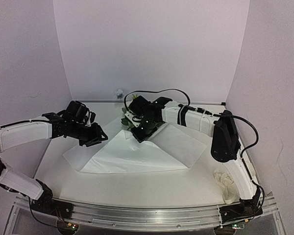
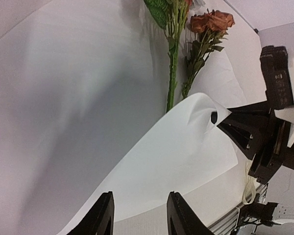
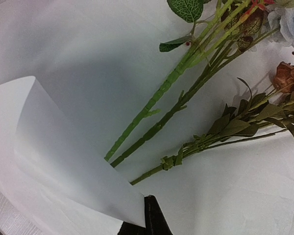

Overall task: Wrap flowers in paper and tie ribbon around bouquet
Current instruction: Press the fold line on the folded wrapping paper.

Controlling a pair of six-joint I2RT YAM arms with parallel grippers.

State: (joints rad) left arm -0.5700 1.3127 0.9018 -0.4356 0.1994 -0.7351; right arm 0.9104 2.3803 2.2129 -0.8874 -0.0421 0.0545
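**View comparison.** The top external view shows the whole layout. The paper lies in the centre of the table, folded over itself into a broad triangle. The flowers are at its upper edge, mostly hidden behind the right gripper. The ribbon lies bunched at the lower right of the frame beside the right arm, well apart from the paper. Neither wrist view shows this layout.

The left wrist view shows the right gripper from the side at the right edge. Its tip is pressed together on a raised, curled corner of the paper. The flowers lie at the top centre, stems pointing down the frame and rust-orange blooms to their right.

The right wrist view shows the stems of the flowers resting on the paper. A folded flap at the lower left overlaps the stem ends. The right gripper pinches that flap at the bottom edge.

**Arm pose.** The left arm reaches in from the left of the top view. The left gripper hangs above the left margin of the paper. In its own wrist view the left gripper has its fingers spread, with nothing between them. The right arm extends from the lower right, elbow raised, wrist angled down to the paper's upper fold.
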